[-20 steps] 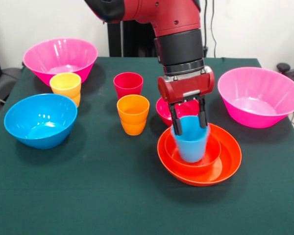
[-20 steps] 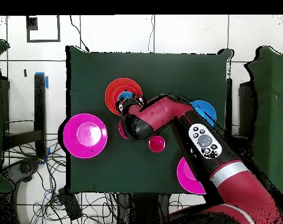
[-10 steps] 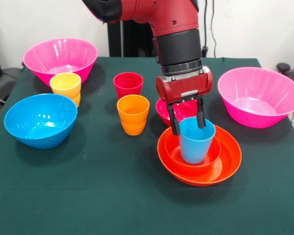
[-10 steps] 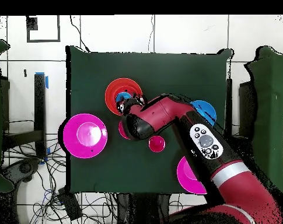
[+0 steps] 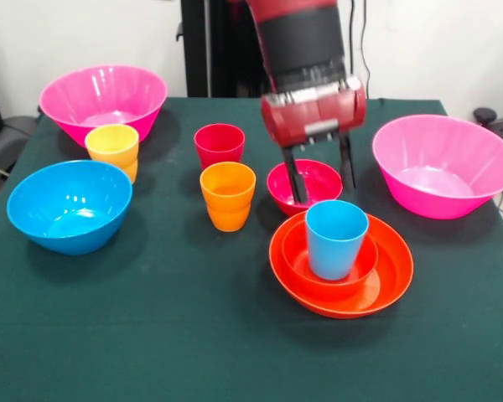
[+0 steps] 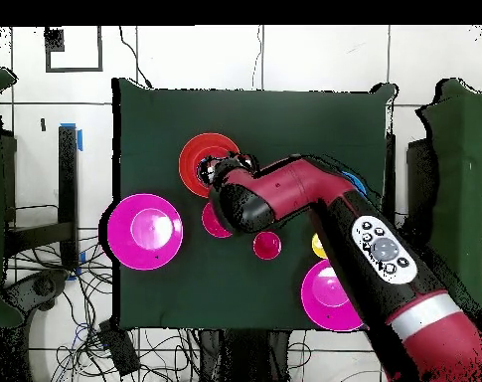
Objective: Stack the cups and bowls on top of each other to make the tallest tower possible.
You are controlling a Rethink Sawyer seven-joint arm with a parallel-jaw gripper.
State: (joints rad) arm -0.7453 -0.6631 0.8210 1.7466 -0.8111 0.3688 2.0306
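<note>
I see the gripper spread wide and empty, above the blue cup. The blue cup stands upright in the small orange bowl, nested in the wide orange bowl, right of the tabletop centre.

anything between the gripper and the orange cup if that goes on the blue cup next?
Nothing visible. The gripper hangs open above the blue cup; the orange cup stands apart with bare cloth around it. The blue cup, upright in the nested orange bowls, has an uncovered rim.
</note>
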